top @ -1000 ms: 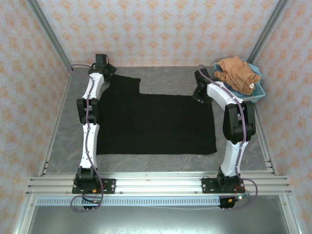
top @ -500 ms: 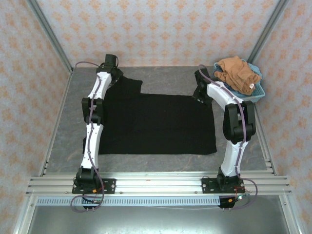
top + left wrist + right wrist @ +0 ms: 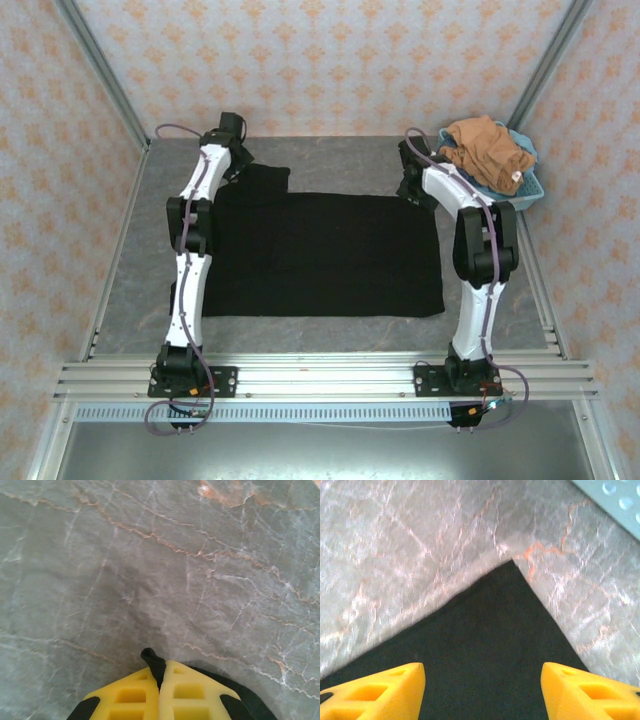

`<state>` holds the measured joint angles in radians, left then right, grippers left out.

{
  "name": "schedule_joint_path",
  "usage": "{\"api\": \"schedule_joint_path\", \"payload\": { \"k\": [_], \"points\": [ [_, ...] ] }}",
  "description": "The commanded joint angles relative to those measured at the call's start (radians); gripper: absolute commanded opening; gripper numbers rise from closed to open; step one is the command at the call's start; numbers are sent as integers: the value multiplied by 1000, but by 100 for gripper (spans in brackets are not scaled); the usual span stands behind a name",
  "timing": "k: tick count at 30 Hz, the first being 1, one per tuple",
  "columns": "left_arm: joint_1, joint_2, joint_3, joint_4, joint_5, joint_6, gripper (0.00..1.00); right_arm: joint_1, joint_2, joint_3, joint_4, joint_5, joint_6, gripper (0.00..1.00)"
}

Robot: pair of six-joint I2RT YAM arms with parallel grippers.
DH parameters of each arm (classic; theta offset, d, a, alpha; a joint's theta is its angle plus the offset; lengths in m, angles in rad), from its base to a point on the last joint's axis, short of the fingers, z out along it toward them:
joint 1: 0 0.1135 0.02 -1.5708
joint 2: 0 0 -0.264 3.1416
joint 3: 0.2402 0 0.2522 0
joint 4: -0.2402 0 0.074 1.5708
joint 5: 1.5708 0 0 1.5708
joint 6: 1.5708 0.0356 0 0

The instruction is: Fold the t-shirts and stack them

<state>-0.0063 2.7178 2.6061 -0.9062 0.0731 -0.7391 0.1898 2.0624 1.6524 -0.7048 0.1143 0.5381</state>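
Grey veined table [image 3: 330, 160], patterned wallpaper walls [image 3: 320, 60], black t-shirt [image 3: 320, 255] flat, L gripper [image 3: 161, 672] pinching prob. its sleeve, R gripper [image 3: 482, 675] wide over a corner, orange-brown t-shirt [image 3: 485, 145] in basket [image 3: 533, 188].

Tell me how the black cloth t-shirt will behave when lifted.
Probably floppy: the black cloth t-shirt lies flat like a sheet, so it should drape and sag. Likely light, as the shut left pincer pinches only a thin fold of it.
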Motion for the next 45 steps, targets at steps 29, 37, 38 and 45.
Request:
{"api": "schedule_joint_path", "payload": {
  "k": [29, 37, 38, 45],
  "points": [
    [3, -201, -38, -76, 125, -18, 0, -54, 252, 222, -120, 131, -2, 6],
    [-2, -346, -176, -128, 110, 25, 0, -54, 127, 156, -79, 130, -31, 0],
    [-3, -373, -207, -129, 105, 31, 0, -53, 113, 149, -79, 127, -34, 0],
    [-4, -540, -379, -125, 71, 59, 0, -53, 26, 92, -52, 81, -49, 0]
  ]
}}
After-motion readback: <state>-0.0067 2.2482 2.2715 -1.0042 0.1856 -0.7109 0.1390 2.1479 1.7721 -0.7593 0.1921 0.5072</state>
